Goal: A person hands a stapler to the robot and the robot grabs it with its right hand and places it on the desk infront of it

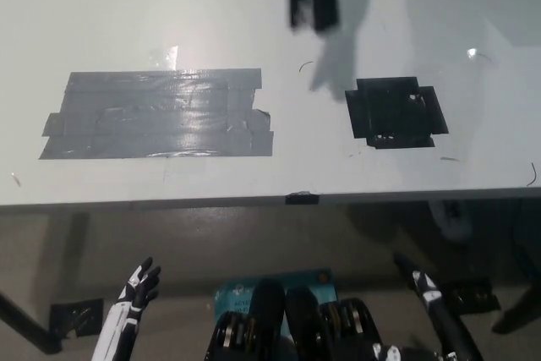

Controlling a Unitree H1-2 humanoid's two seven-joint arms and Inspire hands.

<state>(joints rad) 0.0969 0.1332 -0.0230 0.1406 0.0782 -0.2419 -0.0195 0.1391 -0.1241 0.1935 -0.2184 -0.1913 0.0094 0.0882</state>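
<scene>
From my remote station I see a large patch of grey tape [161, 114], made of overlapping strips with ragged ends, lying flat toward nine o'clock. Light glares off its upper middle. A smaller patch of black tape [396, 112], roughly square with stepped corners, lies flat toward three o'clock, well apart from the grey one. A short black tab [302, 199] sits at the near edge, just below centre. At seven o'clock, a dark bracket [74, 317] rests on the floor [254, 243] beside a slanting black leg [25, 325]. At six o'clock I can make out a teal box [237, 292], partly hidden.
</scene>
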